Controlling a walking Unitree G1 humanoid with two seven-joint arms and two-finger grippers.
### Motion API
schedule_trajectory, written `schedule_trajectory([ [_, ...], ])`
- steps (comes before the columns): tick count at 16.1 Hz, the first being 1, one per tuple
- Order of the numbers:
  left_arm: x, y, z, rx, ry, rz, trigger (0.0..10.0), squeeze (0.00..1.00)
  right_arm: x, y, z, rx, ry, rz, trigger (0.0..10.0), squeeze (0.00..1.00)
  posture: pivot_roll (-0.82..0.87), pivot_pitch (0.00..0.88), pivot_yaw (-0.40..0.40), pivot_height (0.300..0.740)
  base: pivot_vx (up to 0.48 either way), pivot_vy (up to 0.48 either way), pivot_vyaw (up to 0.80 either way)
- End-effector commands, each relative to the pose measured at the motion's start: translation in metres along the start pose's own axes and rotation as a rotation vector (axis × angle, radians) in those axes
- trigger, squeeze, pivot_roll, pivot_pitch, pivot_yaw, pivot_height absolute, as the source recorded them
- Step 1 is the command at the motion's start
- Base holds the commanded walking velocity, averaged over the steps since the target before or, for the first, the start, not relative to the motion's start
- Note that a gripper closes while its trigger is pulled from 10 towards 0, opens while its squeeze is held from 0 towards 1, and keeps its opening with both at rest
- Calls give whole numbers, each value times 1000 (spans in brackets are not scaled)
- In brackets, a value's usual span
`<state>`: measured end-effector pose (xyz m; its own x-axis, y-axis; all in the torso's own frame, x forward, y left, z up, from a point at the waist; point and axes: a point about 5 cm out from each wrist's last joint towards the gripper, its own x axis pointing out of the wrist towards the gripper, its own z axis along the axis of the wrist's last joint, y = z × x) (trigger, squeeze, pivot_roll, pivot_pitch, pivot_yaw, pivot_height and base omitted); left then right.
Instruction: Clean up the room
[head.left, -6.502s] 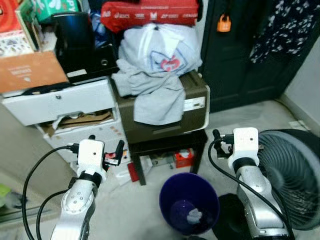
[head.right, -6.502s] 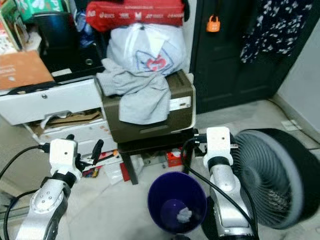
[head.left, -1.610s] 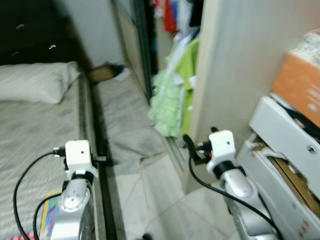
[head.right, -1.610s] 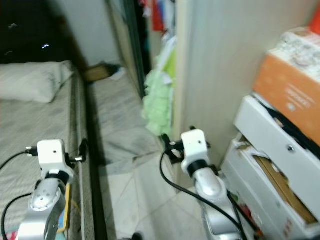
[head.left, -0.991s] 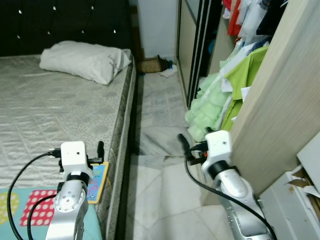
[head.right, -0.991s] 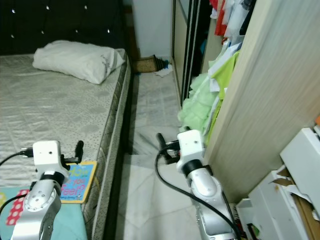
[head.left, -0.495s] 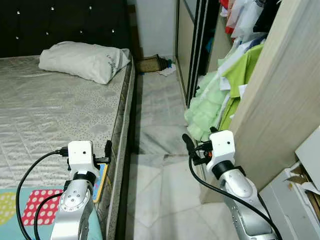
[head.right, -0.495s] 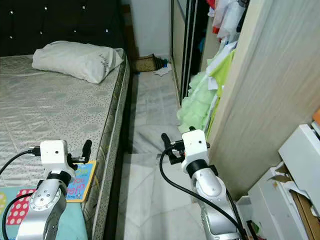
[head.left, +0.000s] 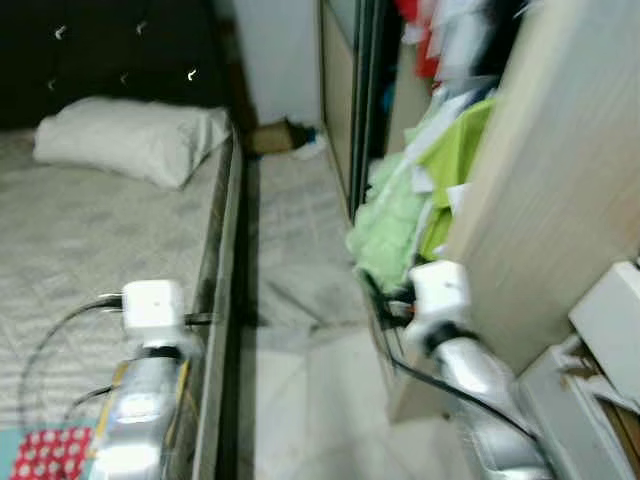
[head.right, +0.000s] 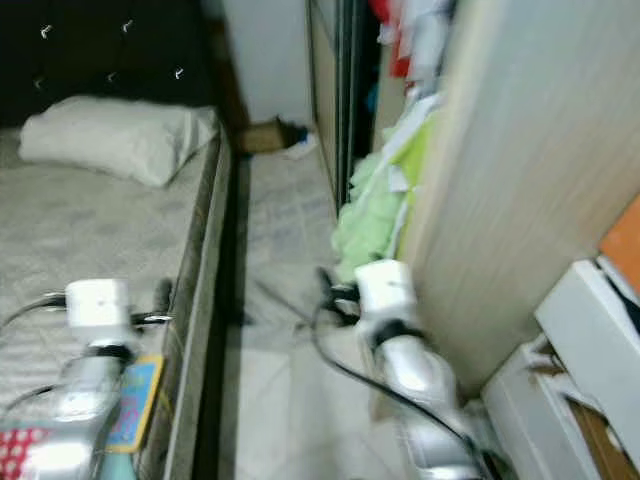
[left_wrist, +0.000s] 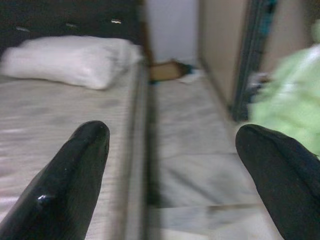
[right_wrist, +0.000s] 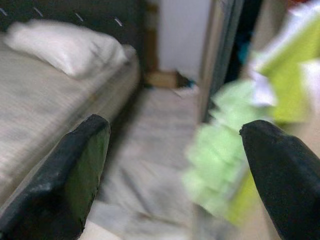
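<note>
Nearest, the two silver arms reach forward, both blurred in the head views. The left gripper (left_wrist: 175, 165) is raised over the near edge of the bed (head.left: 90, 260), its two black fingers (left_wrist: 75, 175) spread wide apart and grasping nothing. The right gripper (right_wrist: 175, 165) hangs above the pale tiled floor (head.left: 300, 400) just left of a tall light-wood panel (head.left: 560, 180), its fingers (right_wrist: 65, 175) likewise released and empty (the wrist views show this plainly). At the near left a colourful book (head.right: 135, 400) lies on the mattress beside the left arm. At the near right, white drawers (head.right: 590, 330) stand by the panel.

Farther on, green clothes (head.left: 400, 215) spill out of the wardrobe (head.left: 350, 90), right of the aisle between bed and wardrobe. A white pillow (head.left: 130, 135) lies at the far end of the bed against the dark headboard (head.left: 100, 50). At the far end of the aisle, a small brown object (head.left: 272, 135) and some scraps lie against the wall; they are too blurred to identify.
</note>
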<state>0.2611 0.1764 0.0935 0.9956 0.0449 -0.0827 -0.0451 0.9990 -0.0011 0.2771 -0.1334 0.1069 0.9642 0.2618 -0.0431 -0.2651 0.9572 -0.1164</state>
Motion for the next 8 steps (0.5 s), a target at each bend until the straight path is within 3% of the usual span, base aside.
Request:
schedule_trajectory([
  [1,-2,11,0,18,4,23,10000,0,3,8,5,13,-25,17,10000,0,-139,97,33,740,311,0,0],
  [3,-2,11,-1,14,6,22,10000,0,1,8,4,13,-21,16,10000,0,-143,100,35,740,296,146,0],
  [8,-2,12,-3,0,27,35,10000,0,1,8,4,12,-21,17,10000,0,-142,101,33,740,0,432,0],
])
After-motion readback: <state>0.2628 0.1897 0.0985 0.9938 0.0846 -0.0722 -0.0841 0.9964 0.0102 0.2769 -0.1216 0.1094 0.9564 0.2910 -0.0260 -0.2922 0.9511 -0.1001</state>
